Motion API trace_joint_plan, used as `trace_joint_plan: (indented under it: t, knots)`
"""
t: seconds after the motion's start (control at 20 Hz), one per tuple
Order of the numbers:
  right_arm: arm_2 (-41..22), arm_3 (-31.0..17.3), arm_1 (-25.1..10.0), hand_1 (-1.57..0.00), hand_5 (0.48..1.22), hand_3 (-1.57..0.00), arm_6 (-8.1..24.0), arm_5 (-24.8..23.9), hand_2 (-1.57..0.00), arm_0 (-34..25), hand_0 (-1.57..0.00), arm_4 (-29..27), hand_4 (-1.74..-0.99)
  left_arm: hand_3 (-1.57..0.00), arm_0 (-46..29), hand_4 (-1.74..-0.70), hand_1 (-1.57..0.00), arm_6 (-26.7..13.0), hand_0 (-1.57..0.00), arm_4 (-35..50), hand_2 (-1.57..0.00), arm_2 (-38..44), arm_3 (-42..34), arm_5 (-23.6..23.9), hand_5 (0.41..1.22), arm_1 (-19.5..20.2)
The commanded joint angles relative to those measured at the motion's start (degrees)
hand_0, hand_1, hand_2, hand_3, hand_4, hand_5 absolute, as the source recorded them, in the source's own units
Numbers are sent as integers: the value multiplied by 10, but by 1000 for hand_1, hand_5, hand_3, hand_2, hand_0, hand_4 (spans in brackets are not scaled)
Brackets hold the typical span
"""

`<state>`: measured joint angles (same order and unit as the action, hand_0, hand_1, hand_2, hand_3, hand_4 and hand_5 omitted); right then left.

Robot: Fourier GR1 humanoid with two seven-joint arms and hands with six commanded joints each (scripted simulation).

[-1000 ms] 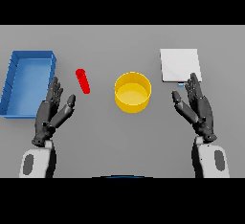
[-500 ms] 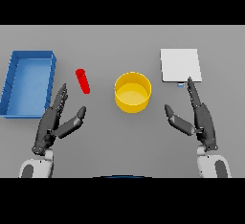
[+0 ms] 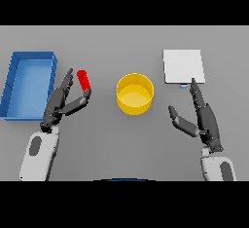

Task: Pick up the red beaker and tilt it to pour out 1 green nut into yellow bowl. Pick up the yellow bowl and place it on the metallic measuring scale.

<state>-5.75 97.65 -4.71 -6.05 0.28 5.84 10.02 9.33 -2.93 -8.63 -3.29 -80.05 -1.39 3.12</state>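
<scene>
A small red beaker (image 3: 84, 80) stands on the grey table left of centre. My left hand (image 3: 62, 102) is open right beside it, straight fingers to its left and the thumb reaching under its near end; I cannot tell whether they touch. The yellow bowl (image 3: 134, 93) sits at the table's middle, its inside showing only yellow. At the back right lies the pale square measuring scale (image 3: 183, 66). My right hand (image 3: 202, 117) is open in front of the scale, right of the bowl, fingers pointing away from me. No green nut shows.
A blue open tray (image 3: 28, 82) stands at the far left, just beyond my left hand.
My left hand has moved forward and rightward up to the red beaker. My right hand turned edge-on and shifted slightly; the beaker, bowl and scale have not moved.
</scene>
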Motion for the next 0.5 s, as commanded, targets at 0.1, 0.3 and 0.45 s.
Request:
trace_joint_plan:
  t: [0.1,0.3,0.45]
  knots:
    - [-6,0,3,1,626,1,-6,-5,1,-1,1,11,-1222,1,31,-1189,1,29,1,-2,1,5,43,-1,641,-2]
    - [-3,3,1,1,630,1,0,4,1,-1,1,-1,-1227,1,80,-1197,1,32,1,-19,1,11,92,12,657,1]
    - [-5,8,5,1,634,1,-1,3,1,5,1,-1,-1233,1,111,-1196,1,31,1,-29,1,13,134,24,664,-7]
